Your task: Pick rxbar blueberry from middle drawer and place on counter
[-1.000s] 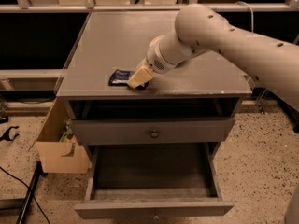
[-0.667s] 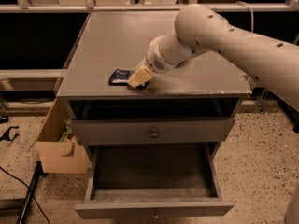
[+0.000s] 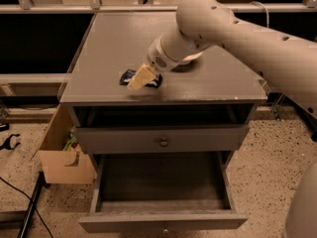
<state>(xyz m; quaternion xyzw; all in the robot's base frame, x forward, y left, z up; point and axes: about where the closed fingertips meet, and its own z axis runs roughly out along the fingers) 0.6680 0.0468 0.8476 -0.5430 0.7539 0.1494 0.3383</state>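
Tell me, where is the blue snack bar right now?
In the camera view, the rxbar blueberry lies on the counter near its front edge, left of centre in the picture, right under the pincer.

Words I can read: none.
Rxbar blueberry (image 3: 127, 77): I see its dark wrapper with a little pale mark on it. The mark is too small for me to read.
My gripper (image 3: 141, 78): it is a little above the counter (image 3: 119, 38), near the front edge, right over the rxbar blueberry. It hides most of the wrapper from me.
Middle drawer (image 3: 163, 223): it is pulled out, and I can read nothing on its front.
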